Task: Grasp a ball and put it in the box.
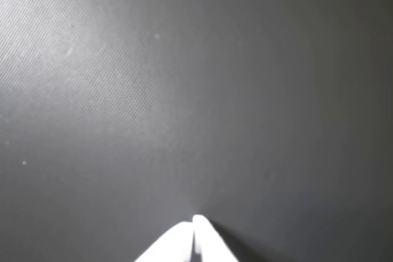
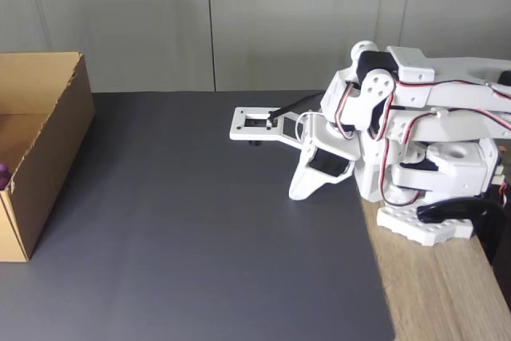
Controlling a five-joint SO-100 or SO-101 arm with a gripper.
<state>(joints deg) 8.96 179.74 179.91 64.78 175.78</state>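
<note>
The brown cardboard box (image 2: pixel 49 143) stands open-topped at the left edge of the fixed view. Inside it, cut off by the picture's left border, shows a small purple sliver of the ball (image 2: pixel 2 173). The white arm is folded low at the right, and my gripper (image 2: pixel 300 191) points nearly level over the dark mat, far from the box. In the wrist view my gripper (image 1: pixel 194 225) shows two white fingertips pressed together with nothing between them, over bare mat.
A dark grey mat (image 2: pixel 200 237) covers most of the table. Bare wood (image 2: pixel 435 297) lies at the right, where the arm's white base (image 2: pixel 423 225) is mounted. A pale wall closes the back.
</note>
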